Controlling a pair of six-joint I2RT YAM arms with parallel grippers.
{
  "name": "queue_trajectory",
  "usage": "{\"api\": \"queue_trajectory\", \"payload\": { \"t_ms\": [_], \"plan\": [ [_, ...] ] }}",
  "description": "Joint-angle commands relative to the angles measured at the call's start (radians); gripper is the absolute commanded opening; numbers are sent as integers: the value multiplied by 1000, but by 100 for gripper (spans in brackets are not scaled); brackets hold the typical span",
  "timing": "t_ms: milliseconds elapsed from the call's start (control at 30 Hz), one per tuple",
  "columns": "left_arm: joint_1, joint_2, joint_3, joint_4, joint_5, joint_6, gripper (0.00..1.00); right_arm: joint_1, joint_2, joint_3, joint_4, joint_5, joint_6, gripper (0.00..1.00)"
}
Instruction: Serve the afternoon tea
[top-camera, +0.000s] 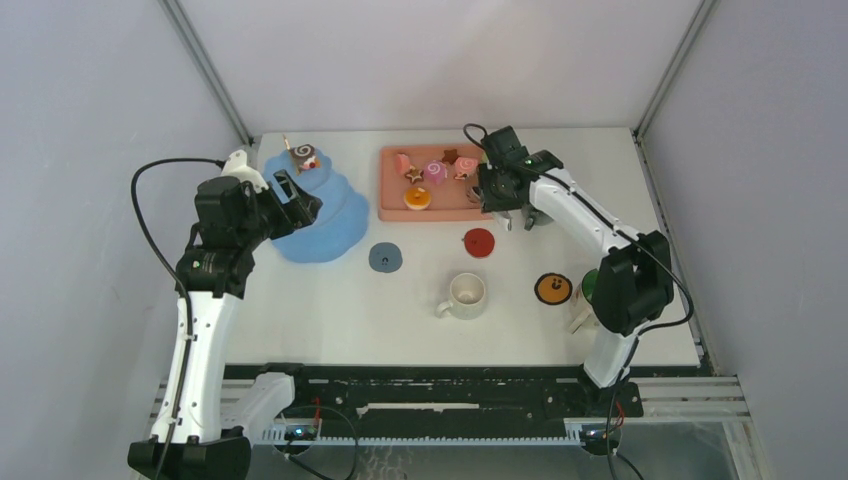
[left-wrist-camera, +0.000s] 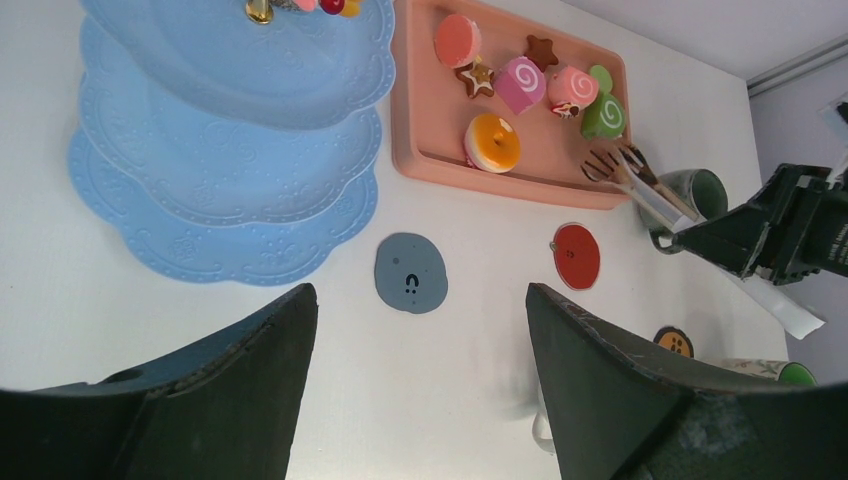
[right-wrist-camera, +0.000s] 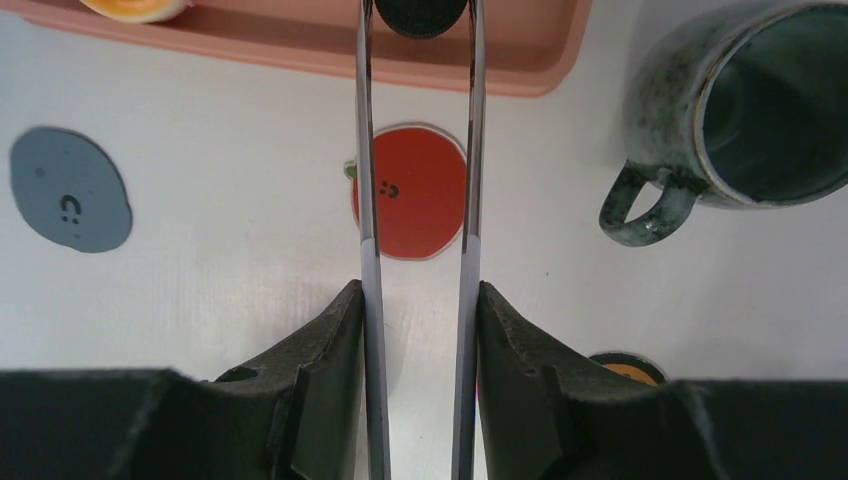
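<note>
The blue tiered tower stands at the left with a swirl pastry on its top tier. My left gripper hovers open beside the tower, holding nothing. Several toy pastries lie on the pink tray, among them an orange-topped one, a pink swirl roll and a green roll. My right gripper is shut on the metal tongs. The tongs' tips reach the tray's near right corner, with something dark and round between them.
A cream mug stands mid-table. A grey mug sits right of the tray. A green mug is half hidden behind the right arm. Grey-blue, red and orange coasters lie between them.
</note>
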Motion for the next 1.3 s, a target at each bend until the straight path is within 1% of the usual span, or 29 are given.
{"api": "queue_trajectory", "payload": {
  "t_ms": [0, 267, 367, 467, 633, 733, 800, 933, 1000, 1133, 1200, 1267],
  "plan": [
    [-6, 4, 47, 26, 9, -12, 81, 16, -89, 62, 76, 2, 2, 26],
    [-5, 3, 97, 0, -21, -3, 81, 58, -107, 73, 87, 15, -3, 24],
    [-6, 2, 116, -4, -46, -14, 81, 92, -125, 83, 98, 17, -12, 23],
    [-5, 2, 142, 3, -48, -27, 81, 136, -146, 105, 109, 56, -20, 23],
    [-6, 20, 190, -10, -52, -23, 81, 199, -189, 135, 192, 14, -1, 23],
    [-5, 18, 200, -7, -53, -34, 81, 243, -182, 183, 224, -21, 11, 23],
    [-4, 10, 200, -4, -61, -49, 81, 281, -182, 193, 273, -42, 9, 23],
    [1, -24, 201, -5, -129, -93, 82, 373, -191, 182, 409, -70, -6, 23],
    [9, -48, 192, -3, -183, -108, 82, 403, -175, 208, 447, -85, -4, 23],
    [66, -79, 182, -26, -272, -150, 82, 448, -119, 243, 497, -115, -2, 23],
    [75, -79, 186, -34, -293, -162, 82, 473, -102, 240, 542, -129, -5, 22],
    [75, -77, 182, -24, -283, -169, 82, 487, -82, 255, 569, -145, -8, 23]
  ]
}}
